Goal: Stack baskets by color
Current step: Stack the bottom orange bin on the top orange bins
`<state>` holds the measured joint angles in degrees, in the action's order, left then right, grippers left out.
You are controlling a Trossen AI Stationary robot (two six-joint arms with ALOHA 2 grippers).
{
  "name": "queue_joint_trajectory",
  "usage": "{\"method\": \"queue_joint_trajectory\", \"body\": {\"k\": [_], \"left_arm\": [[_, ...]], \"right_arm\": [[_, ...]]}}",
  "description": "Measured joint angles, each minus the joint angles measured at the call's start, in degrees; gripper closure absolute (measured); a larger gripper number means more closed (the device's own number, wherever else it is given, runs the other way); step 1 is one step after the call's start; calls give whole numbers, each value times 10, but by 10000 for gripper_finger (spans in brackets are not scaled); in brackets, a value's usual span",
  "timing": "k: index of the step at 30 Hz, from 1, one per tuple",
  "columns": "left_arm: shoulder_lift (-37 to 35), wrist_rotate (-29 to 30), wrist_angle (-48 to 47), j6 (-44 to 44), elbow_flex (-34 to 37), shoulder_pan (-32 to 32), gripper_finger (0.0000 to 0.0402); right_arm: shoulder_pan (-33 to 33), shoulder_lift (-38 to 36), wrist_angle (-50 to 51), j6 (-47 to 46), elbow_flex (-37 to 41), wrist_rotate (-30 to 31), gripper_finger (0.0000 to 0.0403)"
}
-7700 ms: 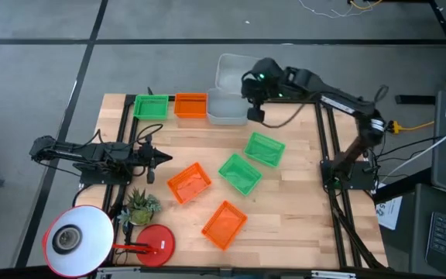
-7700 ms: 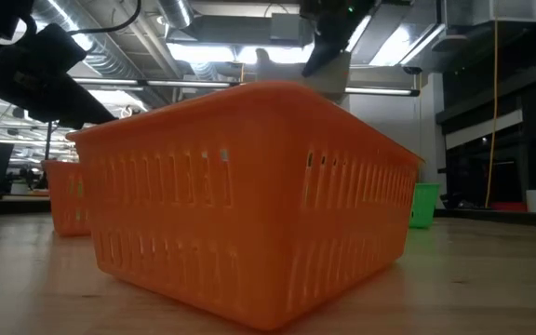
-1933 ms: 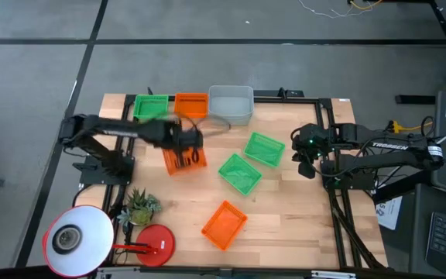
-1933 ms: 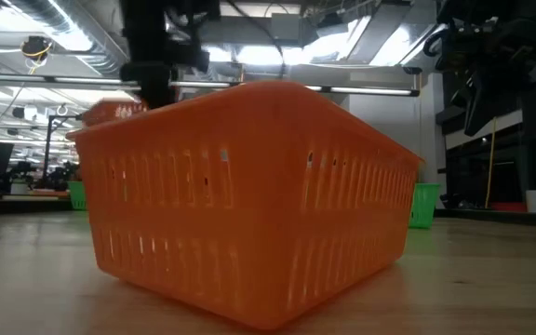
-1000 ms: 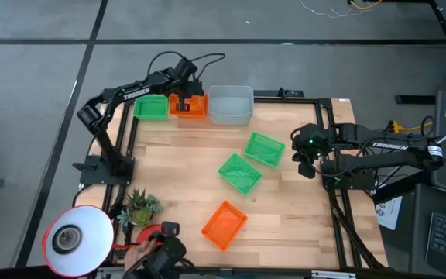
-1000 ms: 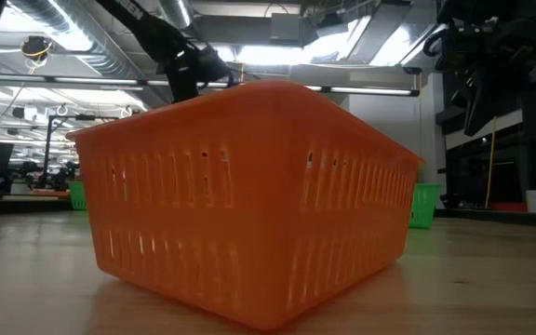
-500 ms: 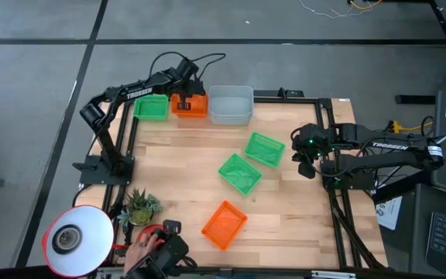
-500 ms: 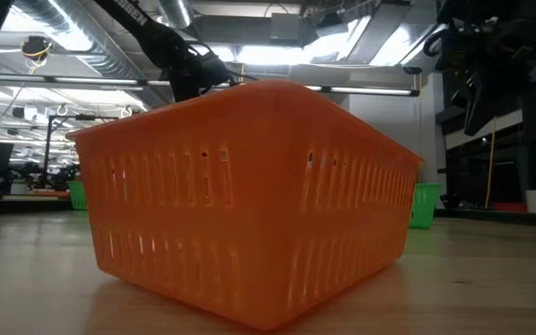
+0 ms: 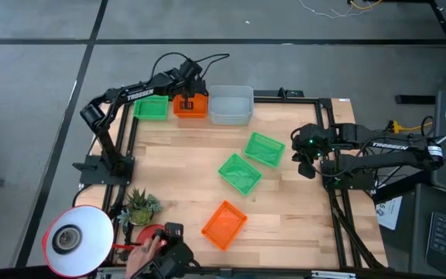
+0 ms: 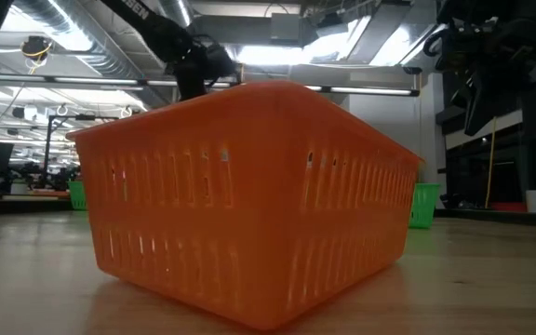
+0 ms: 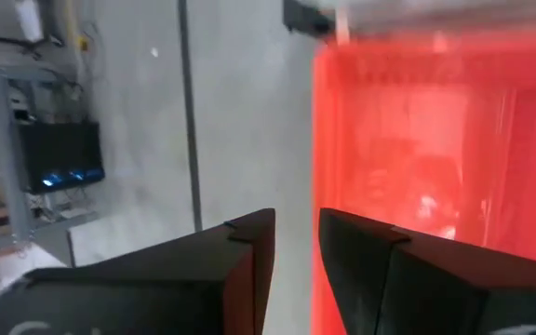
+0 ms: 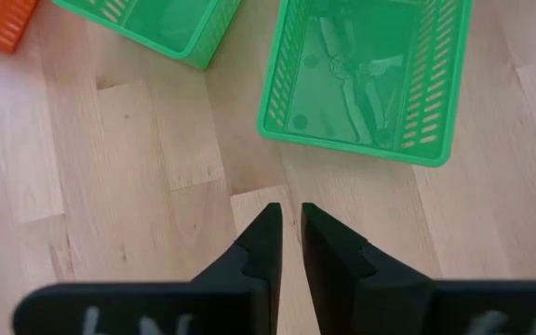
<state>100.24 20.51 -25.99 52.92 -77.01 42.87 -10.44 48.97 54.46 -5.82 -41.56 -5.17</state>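
At the table's far left stand a green basket [image 9: 151,107], an orange basket stack [image 9: 190,106] and a grey basket stack [image 9: 231,105]. Two more green baskets [image 9: 265,149] [image 9: 240,173] lie mid-table, and a lone orange basket [image 9: 224,225] [image 10: 249,205] sits toward the near edge. My left gripper [image 9: 191,98] [image 11: 296,223] is open over the orange stack. One finger is over the basket's inside and one is outside its wall [image 11: 328,140]. My right gripper [image 9: 307,164] [image 12: 287,212] hangs at the right above bare wood, short of a green basket [image 12: 366,74]. Its fingers are a narrow gap apart, with nothing between them. My left gripper stands slanting down astride the top orange basket's wall [image 11: 322,186], near the stack's far side. Whether either finger touches the wall, I cannot tell. The basket rests on the stack.
A lamp with a white shade [image 9: 72,240], its round red base [image 9: 155,236] and a small plant [image 9: 139,205] stand at the near left corner. A person's hand [image 9: 147,249] holds a dark object there. Bare wood lies at the near right.
My left gripper has moved a good way toward the table's far side, over the orange stack, and the stack has stayed in place. The person's hand at the near edge has moved a little.
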Motion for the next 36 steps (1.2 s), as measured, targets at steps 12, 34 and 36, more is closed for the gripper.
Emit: {"method": "queue_joint_trajectory", "body": {"k": [12, 34, 36], "left_arm": [[53, 142, 36, -33, -11, -19, 325], [-36, 133, -121, -240, -54, -112, 325], [-68, 109, -147, -305, -57, -142, 325]], "right_arm": [[0, 0, 0, 0, 0, 0, 359], [0, 0, 0, 0, 0, 0, 359], [0, 0, 0, 0, 0, 0, 359]]}}
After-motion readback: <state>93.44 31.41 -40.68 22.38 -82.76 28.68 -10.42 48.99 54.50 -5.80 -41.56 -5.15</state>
